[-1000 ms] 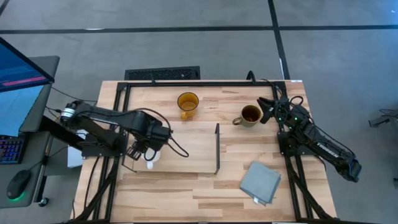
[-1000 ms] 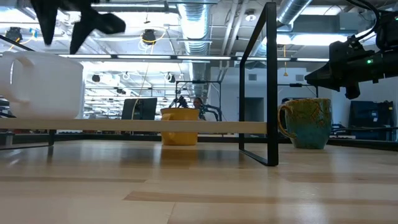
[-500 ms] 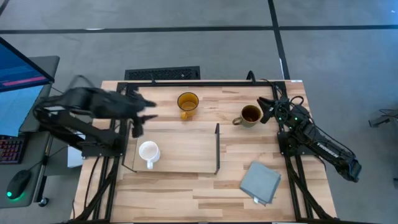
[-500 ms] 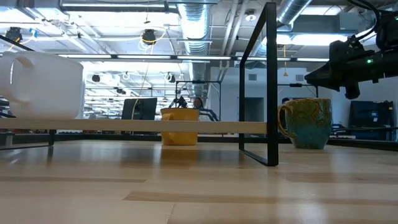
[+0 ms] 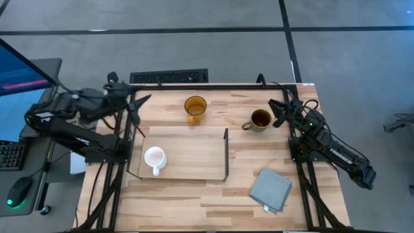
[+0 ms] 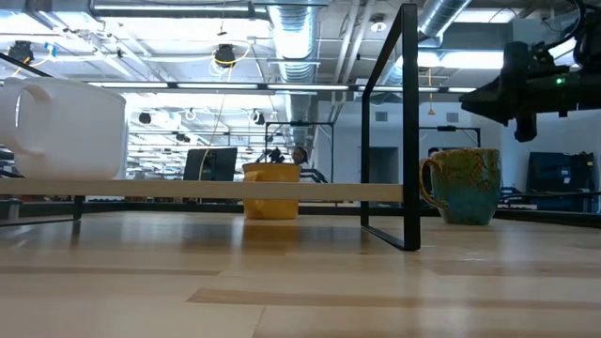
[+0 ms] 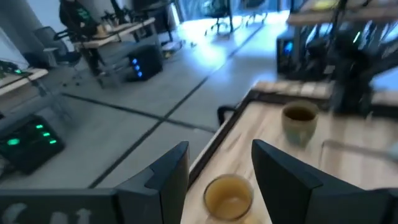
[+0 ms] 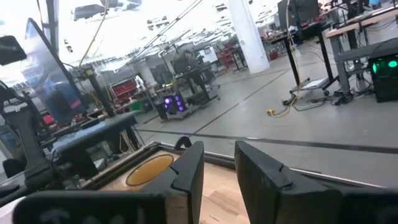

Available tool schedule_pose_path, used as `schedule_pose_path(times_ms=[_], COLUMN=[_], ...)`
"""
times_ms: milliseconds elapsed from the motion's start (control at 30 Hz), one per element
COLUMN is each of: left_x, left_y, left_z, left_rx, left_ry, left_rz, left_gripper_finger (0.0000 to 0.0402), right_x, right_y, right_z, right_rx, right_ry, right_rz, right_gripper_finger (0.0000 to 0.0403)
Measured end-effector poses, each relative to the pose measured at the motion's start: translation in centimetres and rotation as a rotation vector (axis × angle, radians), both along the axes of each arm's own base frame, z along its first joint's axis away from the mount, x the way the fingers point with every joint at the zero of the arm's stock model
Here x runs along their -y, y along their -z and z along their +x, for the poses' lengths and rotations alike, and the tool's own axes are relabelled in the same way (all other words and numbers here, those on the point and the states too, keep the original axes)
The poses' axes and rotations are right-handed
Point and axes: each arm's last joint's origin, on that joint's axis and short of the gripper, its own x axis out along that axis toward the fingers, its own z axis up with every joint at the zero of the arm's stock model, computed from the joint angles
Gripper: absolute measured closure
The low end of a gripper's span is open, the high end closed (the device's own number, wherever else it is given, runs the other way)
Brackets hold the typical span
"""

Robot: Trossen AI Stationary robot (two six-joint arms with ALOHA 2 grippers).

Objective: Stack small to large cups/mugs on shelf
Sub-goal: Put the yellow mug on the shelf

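White mug (image 5: 154, 158) is seen on shelf (image 5: 194, 155), amber mug (image 5: 195, 106) & olive mug (image 5: 260, 119) on table (image 5: 194, 200); left fingers (image 7: 217, 168) apart, empty, right fingers (image 8: 217, 165) part-open, empty; mugs judged rigid, glazed-slick, breakable, best gripped at rim/handle.

The right claw (image 8: 217, 168) fills the lower part of the picture, its two dark fingers (image 8: 186, 171) standing slightly apart with nothing between them. Just beyond the fingers lies the pale wooden worktop (image 8: 217, 193), and beside them, on the far side of the worktop, shows the amber-yellow mug (image 8: 149, 169), its round mouth facing the camera. Behind the mug, a dark arm (image 8: 31, 149) rises. Farther off: a grey floor, a white pillar (image 8: 245, 34), desks.
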Motion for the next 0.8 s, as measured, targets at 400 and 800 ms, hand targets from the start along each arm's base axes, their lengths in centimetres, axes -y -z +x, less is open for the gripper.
schedule_pose_path(times_ms=[400, 800], left_x=[-5.4, -15.4], left_y=[6.0, 10.4], left_z=[5.8, 8.6], left_rx=[-0.086, -0.139], left_ry=[0.013, 0.2], left_rz=[-0.036, -0.243], left_gripper_finger=[0.0234, 0.0234], right_x=[0.0, -0.1], right_y=[0.0, 0.6], right_z=[0.0, 0.1], right_rx=[0.037, 0.009], right_ry=[-0.005, -0.024], right_rz=[0.048, 0.122], right_gripper_finger=[0.029, 0.029])
